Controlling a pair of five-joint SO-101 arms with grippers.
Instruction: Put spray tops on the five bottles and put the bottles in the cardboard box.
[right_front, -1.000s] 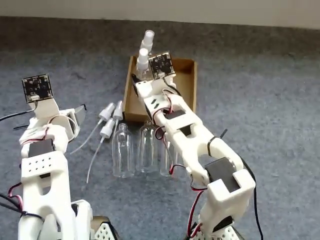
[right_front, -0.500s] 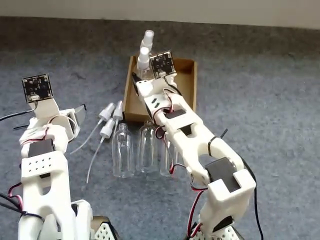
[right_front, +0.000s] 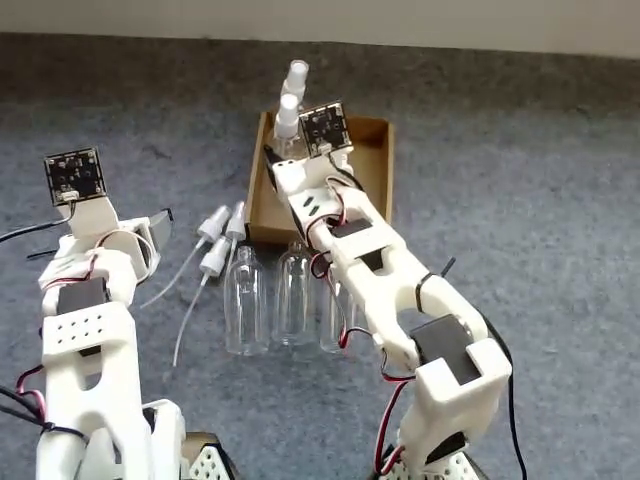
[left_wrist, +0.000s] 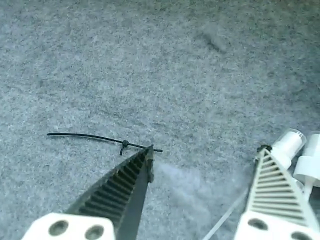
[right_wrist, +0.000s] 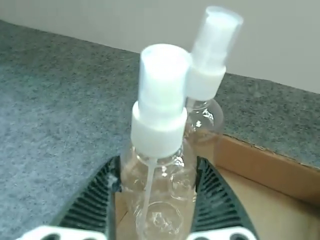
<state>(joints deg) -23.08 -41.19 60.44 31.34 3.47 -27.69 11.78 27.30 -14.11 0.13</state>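
Your right gripper (right_wrist: 156, 184) is clamped on the clear body of a capped bottle (right_wrist: 159, 150) at the far-left corner of the cardboard box (right_front: 370, 160), just beside the other capped bottle (right_wrist: 205, 100). It looks light, thin-walled and slick, so squeeze the body gently, never the top-heavy spray head. Your left gripper (left_wrist: 206, 152) hangs wide open and empty over the carpet beside the loose spray tops (right_front: 215, 235) — feather-light with limp tubes, I'd judge, best taken by the collar.
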